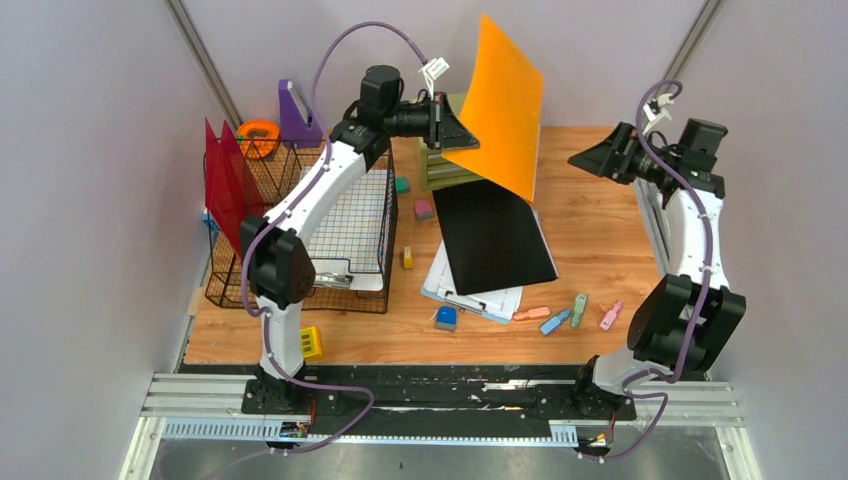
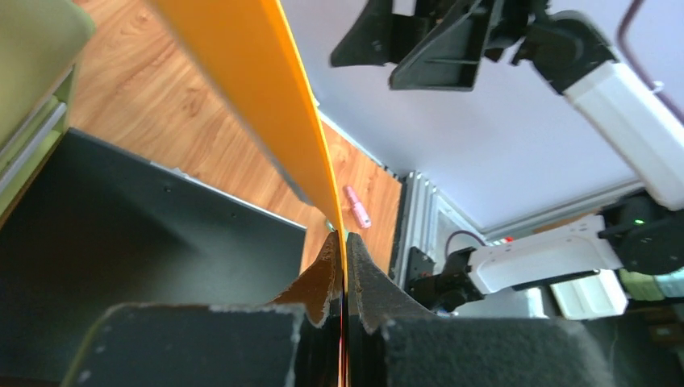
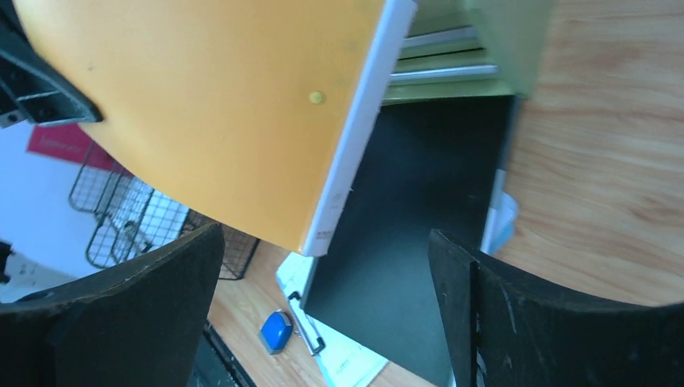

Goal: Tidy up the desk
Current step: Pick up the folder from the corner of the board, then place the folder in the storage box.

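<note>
My left gripper (image 1: pixel 455 130) (image 2: pixel 344 238) is shut on the edge of a stiff orange folder (image 1: pixel 500 105) (image 2: pixel 258 89), holding it upright and tilted above the back of the desk (image 1: pixel 590 230). Below it a black folder (image 1: pixel 492 238) (image 3: pixel 403 242) lies flat on a clipboard with papers (image 1: pixel 470 295). My right gripper (image 1: pixel 590 158) (image 3: pixel 327 234) hangs open in the air to the right of the orange folder (image 3: pixel 218 105), facing it, with nothing between its fingers.
A black wire basket (image 1: pixel 290 298) stands at the left with red folders (image 1: pixel 228 185) upright inside it. A green drawer cabinet (image 1: pixel 440 165) sits behind the orange folder. A blue block (image 1: pixel 446 318), several highlighters (image 1: pixel 570 312) and a yellow block (image 1: pixel 311 342) lie near the front edge.
</note>
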### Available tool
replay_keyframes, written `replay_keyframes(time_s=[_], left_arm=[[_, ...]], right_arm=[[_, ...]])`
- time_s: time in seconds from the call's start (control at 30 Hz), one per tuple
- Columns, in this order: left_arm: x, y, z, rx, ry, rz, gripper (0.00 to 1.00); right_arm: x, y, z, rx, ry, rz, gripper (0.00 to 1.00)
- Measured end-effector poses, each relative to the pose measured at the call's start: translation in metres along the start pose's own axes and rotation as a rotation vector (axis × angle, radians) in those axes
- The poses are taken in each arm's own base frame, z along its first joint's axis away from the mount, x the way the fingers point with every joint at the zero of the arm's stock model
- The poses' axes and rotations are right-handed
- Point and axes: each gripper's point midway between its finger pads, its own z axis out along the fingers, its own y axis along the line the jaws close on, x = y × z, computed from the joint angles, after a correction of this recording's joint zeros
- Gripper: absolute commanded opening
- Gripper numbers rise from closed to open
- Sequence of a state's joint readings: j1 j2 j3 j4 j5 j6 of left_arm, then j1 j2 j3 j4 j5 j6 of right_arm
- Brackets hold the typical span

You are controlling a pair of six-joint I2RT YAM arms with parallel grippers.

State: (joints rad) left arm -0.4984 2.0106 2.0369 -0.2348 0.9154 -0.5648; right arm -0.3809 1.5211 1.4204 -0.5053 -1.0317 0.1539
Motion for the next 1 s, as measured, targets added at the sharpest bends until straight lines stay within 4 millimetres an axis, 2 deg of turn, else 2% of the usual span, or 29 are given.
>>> replay_keyframes(time_s=[0.13, 0.23, 0.43, 0.53, 0.67, 0.83, 1.0], left_arm=[[-0.001, -0.006, -0.012, 0.041, -0.021, -0.034, 0.00], [0.003, -0.011, -0.016, 0.063, -0.018, -0.051, 0.00], [0.005, -0.017, -0.027, 0.078, -0.024, -0.056, 0.00], [0.000, -0.024, -0.032, 0.096, -0.038, -0.033, 0.00], [-0.004, -0.026, -0.035, 0.121, -0.055, -0.014, 0.00], [0.004, -0.012, -0.038, 0.110, -0.057, -0.042, 0.00], [0.011, -0.001, -0.041, 0.098, -0.049, -0.063, 0.00]], right_arm=[[0.011, 0.024, 0.031, -0.139, 0.057, -0.019, 1.00], [0.023, 0.032, 0.053, -0.216, 0.101, -0.012, 0.99], [0.045, 0.024, 0.084, -0.291, 0.174, 0.058, 0.99], [0.051, 0.020, 0.092, -0.325, 0.196, 0.100, 0.98], [0.055, 0.024, 0.098, -0.398, 0.223, 0.144, 0.96], [0.053, 0.040, 0.096, -0.509, 0.233, 0.152, 0.93], [0.060, 0.051, 0.093, -0.582, 0.243, 0.171, 0.78]])
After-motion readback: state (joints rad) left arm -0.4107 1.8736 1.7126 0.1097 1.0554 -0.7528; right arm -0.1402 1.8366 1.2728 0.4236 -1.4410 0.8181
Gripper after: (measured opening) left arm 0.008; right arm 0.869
